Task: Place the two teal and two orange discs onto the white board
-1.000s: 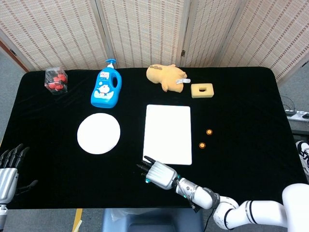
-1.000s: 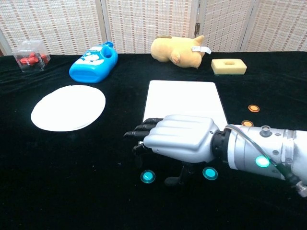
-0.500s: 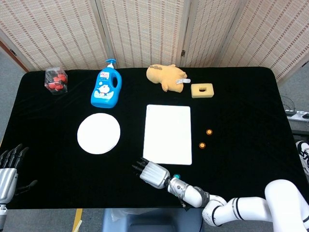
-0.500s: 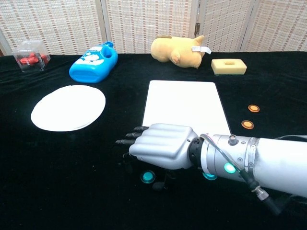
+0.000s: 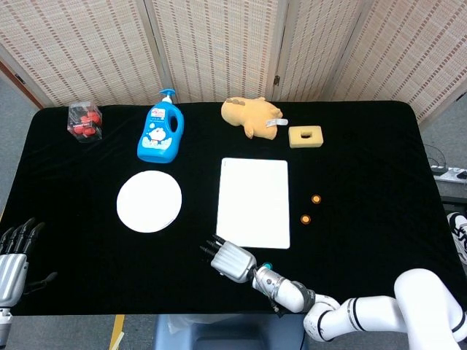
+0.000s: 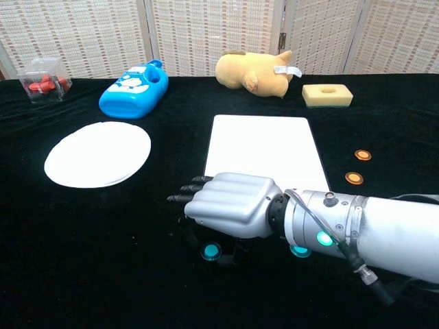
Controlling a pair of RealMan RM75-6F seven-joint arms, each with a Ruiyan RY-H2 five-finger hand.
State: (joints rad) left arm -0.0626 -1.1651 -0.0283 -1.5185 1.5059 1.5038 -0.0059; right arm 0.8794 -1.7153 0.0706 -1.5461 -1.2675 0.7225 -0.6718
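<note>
The white board [image 5: 254, 202] [image 6: 264, 147] lies bare at the table's middle. Two orange discs [image 5: 316, 198] [image 5: 306, 219] lie to its right, also in the chest view [image 6: 363, 155] [image 6: 353, 178]. One teal disc [image 6: 211, 252] lies on the black cloth just under my right hand [image 5: 230, 261] [image 6: 230, 205], whose fingers curve down around it without clearly pinching it. The second teal disc [image 5: 267, 266] [image 6: 299, 250] peeks out by the wrist. My left hand [image 5: 13, 255] hangs at the table's left front corner, fingers out and holding nothing.
A white plate [image 5: 149, 201] [image 6: 97, 153] lies left of the board. At the back are a blue bottle [image 5: 160, 133] [image 6: 134, 89], a plush toy [image 5: 252, 114] [image 6: 254, 70], a yellow sponge [image 5: 305, 136] [image 6: 327, 94] and a clear box of red pieces [image 5: 84, 121] [image 6: 45, 86].
My right hand has slid left and down toward the table, settling low over the left teal disc. The discs, board and left hand have not moved.
</note>
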